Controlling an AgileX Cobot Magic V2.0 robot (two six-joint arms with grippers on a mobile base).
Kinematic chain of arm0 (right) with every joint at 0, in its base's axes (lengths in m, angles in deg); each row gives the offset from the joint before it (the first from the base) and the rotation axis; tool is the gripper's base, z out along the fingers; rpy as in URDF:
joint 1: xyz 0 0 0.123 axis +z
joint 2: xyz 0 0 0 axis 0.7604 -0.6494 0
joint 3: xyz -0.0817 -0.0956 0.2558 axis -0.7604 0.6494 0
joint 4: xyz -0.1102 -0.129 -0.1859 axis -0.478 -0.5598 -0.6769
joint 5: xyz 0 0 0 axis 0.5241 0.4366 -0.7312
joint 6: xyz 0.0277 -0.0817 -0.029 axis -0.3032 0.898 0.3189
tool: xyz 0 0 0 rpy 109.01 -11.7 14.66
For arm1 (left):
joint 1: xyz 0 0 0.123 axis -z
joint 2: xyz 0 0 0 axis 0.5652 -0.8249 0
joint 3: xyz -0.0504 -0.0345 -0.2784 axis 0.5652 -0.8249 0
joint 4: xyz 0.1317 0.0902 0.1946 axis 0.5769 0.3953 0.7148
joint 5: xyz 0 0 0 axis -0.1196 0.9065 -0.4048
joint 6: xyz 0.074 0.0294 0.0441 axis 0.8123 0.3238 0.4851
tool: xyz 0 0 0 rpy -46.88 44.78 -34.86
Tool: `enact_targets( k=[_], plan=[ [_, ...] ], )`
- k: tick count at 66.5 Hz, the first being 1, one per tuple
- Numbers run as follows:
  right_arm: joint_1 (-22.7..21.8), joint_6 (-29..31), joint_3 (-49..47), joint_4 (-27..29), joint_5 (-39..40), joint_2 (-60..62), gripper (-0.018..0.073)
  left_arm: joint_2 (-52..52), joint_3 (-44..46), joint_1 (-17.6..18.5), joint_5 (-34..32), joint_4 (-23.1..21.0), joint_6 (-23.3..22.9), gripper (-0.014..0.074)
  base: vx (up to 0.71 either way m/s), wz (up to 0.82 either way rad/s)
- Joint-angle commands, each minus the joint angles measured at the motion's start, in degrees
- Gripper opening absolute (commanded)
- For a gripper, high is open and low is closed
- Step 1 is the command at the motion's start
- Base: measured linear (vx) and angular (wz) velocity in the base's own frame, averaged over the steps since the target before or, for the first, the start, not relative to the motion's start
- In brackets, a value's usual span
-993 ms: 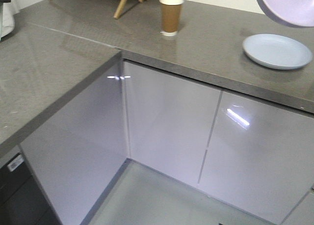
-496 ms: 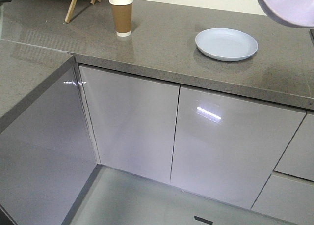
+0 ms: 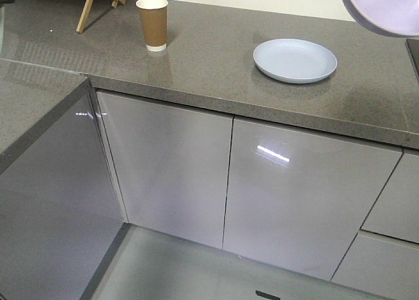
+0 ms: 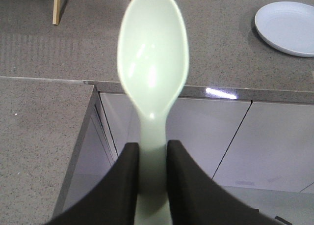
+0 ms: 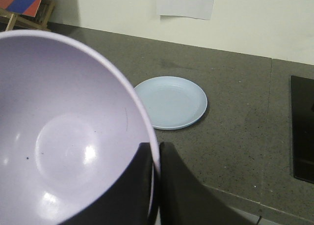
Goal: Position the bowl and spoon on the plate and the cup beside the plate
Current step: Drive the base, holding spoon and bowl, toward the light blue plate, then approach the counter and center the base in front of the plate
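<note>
Left gripper point(image 4: 152, 147): the two dark fingers point(image 4: 125, 185) stand narrow, clamped on the handle of the spoon point(image 4: 153, 63). The handle lies between them, touching both inner faces. The spoon's rounded end projects straight out past the tips, hollow side toward the camera. The spoon is in the air, and in the left wrist view the plate point(image 3: 294, 60) lies up and to its right.

Right gripper point(image 5: 156, 151): the fingers pinch the rim of the bowl point(image 5: 64, 136), one inside the wall and one outside. The bowl is tilted, off the surface. In the front view it sits above and to the right of the plate.

The plate lies flat on the grey countertop point(image 3: 216, 57). The cup point(image 3: 152, 23) stands upright, well apart to the plate's left.
</note>
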Motion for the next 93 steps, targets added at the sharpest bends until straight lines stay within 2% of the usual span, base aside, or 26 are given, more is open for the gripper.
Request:
enact_targets(
  k=[1, 93],
  plan=[
    [-0.32, 0.60, -1.57, -0.15, 4.60, 1.03, -0.0011, 1.69, 1.86, 0.31, -3.66, -0.49, 0.01, -0.0006, 0.03, -0.03],
    [-0.32, 0.60, -1.57, -0.15, 4.54, 1.03, -0.0011, 1.69, 1.86, 0.31, -3.60, -0.49, 0.01, -0.0006, 0.14, -0.15]
  ],
)
